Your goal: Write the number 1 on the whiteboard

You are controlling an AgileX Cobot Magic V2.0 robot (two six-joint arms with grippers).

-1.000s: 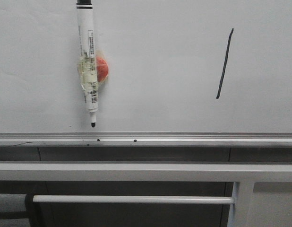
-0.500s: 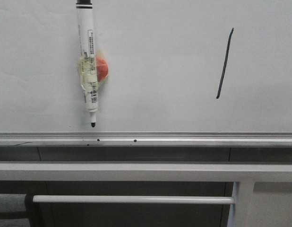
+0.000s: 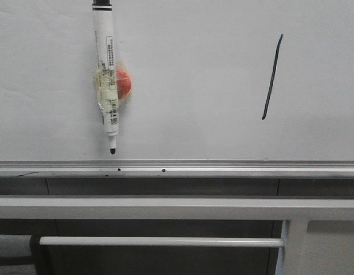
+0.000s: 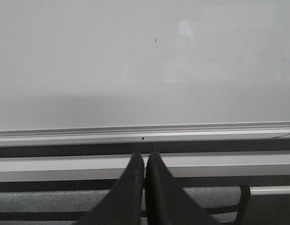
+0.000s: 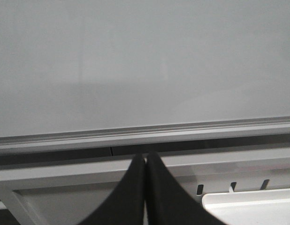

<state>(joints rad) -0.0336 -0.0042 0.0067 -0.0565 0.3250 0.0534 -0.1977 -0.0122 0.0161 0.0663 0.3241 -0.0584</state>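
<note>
The whiteboard [image 3: 188,74] fills the upper front view, with a silver rail [image 3: 223,168] along its lower edge. The number 1 [image 3: 272,77], a thin slanted black stroke, stands on its right part. A white marker pen [image 3: 106,74] with a black cap hangs tip down on the left, taped to a red round magnet [image 3: 124,84]. Neither gripper shows in the front view. My left gripper [image 4: 145,157] is shut and empty, below the board [image 4: 135,61]. My right gripper [image 5: 145,157] is shut and empty, below the board [image 5: 135,61].
Grey metal bars [image 3: 165,207] and dark panels run below the rail. A thin white rod [image 3: 160,242] crosses lower down. A white tray corner [image 5: 250,206] shows in the right wrist view. A grey padded bar [image 4: 56,201] lies under the left gripper.
</note>
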